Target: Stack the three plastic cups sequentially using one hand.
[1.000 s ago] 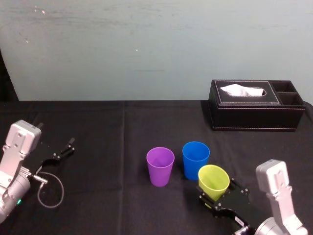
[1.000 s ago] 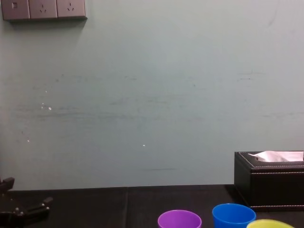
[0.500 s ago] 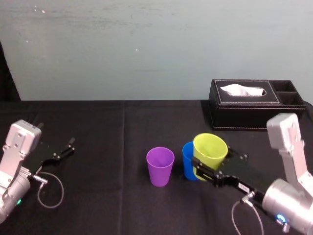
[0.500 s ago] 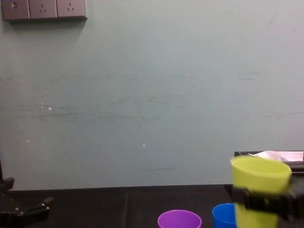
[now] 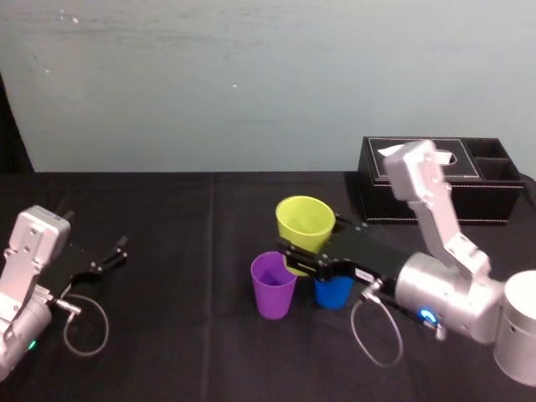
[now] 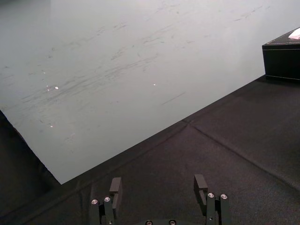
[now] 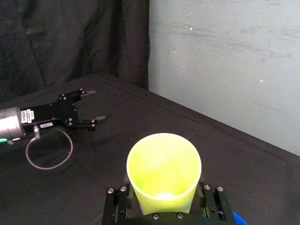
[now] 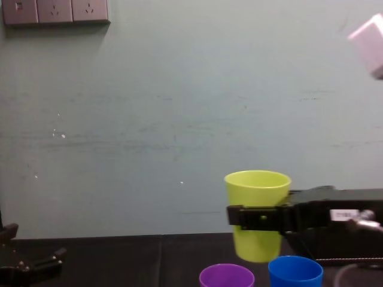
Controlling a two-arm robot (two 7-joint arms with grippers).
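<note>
Around the yellow-green cup (image 5: 306, 219), the right gripper (image 5: 303, 258) had its black fingers (image 7: 116, 200) closed on the lower half of the wall, one on each side, with the open mouth facing up and the cup upright. From the right wrist view the yellow-green cup (image 7: 164, 164) sat squarely between the two fingers, its rim well above them and its base hidden behind the gripper body. From the chest the right gripper (image 8: 257, 216) showed as a dark band across the yellow-green cup (image 8: 257, 188), which hung clear of the counter (image 5: 184, 335), its base above the rims of the other two cups. Just below it stood the purple cup (image 5: 274, 285) and, to that one's right, the blue cup (image 5: 333, 291), both upright on the counter and near each other; the raised cup hung over the gap between the purple cup (image 8: 226, 276) and the blue cup (image 8: 295, 272), and whether it was nearer one than the other could not be told. Farther back on the right sat a black tissue box (image 5: 435, 188). Well to the left, the left gripper (image 5: 115, 253) rested low over the counter with its fingers (image 6: 115, 187) spread apart and nothing between them.
</note>
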